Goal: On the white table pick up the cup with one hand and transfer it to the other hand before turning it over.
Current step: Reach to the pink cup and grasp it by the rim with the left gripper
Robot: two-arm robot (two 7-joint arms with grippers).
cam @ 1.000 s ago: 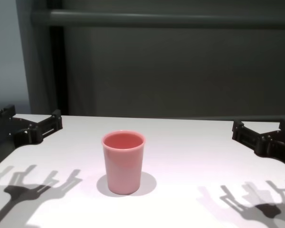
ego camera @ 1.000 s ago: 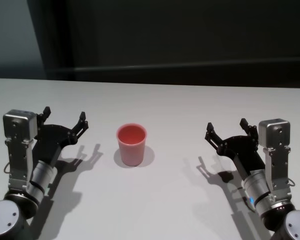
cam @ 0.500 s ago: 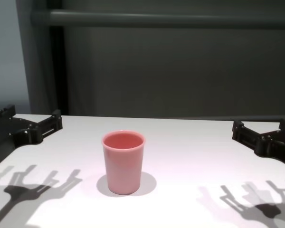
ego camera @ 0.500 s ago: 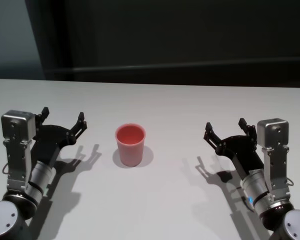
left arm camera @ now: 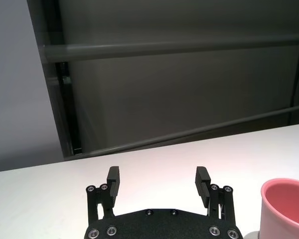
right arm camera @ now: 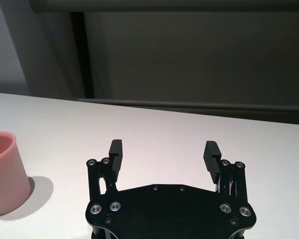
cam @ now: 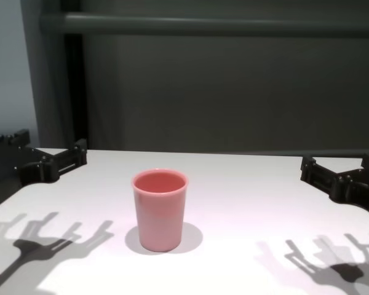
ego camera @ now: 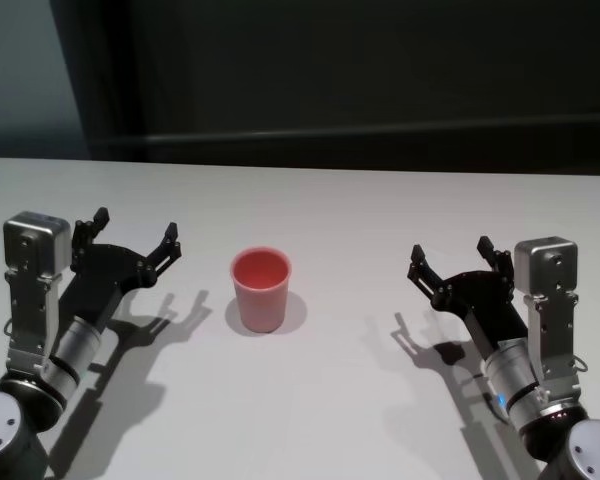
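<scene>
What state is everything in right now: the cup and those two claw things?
Cup: upright, mouth up, empty, standing free on the table.
Left gripper: open, holding nothing, beside the cup, apart from it.
Right gripper: open, holding nothing, farther from the cup.

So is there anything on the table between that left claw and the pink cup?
Nothing: in the head view, only bare white table and the claw's shadow lie between the open left gripper and the upright cup.
</scene>
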